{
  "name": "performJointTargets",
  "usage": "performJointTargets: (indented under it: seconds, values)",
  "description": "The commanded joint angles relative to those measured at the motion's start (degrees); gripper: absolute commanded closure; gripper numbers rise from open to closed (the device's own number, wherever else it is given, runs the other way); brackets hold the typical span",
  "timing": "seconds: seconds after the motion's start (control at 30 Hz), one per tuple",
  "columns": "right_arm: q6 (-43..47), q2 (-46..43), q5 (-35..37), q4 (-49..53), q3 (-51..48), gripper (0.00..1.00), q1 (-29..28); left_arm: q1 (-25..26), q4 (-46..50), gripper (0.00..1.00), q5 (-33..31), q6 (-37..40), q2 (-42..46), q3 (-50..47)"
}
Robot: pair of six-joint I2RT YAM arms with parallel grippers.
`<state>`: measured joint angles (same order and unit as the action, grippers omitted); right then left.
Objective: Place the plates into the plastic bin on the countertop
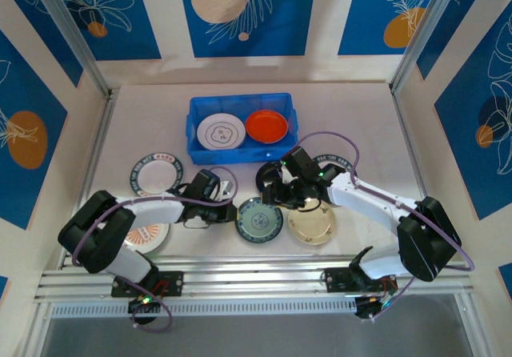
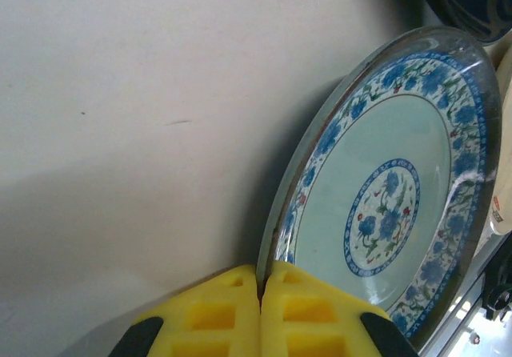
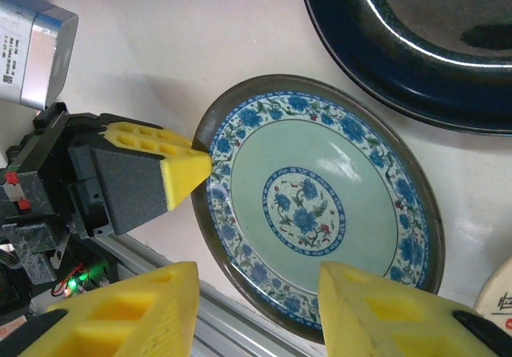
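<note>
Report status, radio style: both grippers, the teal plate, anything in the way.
Left gripper shut on rim of teal plate. Right gripper open above it. Blue bin holds white plate, orange plate. Black plate close beside, apart.

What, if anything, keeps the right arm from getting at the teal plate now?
Probably nothing, so yes: the right gripper hangs open close above the teal plate, with no object between them. However, the left gripper looks shut on that plate's rim, so a second grip seems unneeded.
</note>
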<state>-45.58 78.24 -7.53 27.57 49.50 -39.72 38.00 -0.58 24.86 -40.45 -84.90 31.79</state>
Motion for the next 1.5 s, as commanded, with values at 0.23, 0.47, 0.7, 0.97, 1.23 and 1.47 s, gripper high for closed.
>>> performJointTargets:
  seconds: [0.23, 0.47, 0.7, 0.97, 1.23, 1.47]
  values:
    - [2.19, -1.94, 0.08, 3.36, 0.26, 0.55, 1.02, -5.21, 4.29, 1.0, 3.96, 1.2, 13.6, -2.89]
    - [2.81, -4.32, 1.32, 3.49, -1.17, 0.54, 2.37, -8.88, 9.28, 1.0, 8.33, 2.09, 21.07, -2.17]
    - [1.81, -4.47, -1.26, -1.07, -2.17, 0.64, 2.04, -8.97, 6.66, 1.0, 10.25, 0.64, 21.18, -1.92]
    - [1.64, -4.1, -2.76, -3.56, -1.92, 1.0, 1.67, -8.91, 4.88, 1.0, 9.78, -0.99, 20.27, -1.36]
    - [0.69, -4.36, -4.88, -6.83, -2.23, 1.0, 1.49, -8.98, 1.89, 0.85, 10.73, -2.61, 17.7, -1.28]
    - [0.85, -5.25, -5.38, -7.5, -2.29, 1.0, 1.53, -8.99, 2.0, 0.77, 9.79, -2.7, 17.22, -1.37]
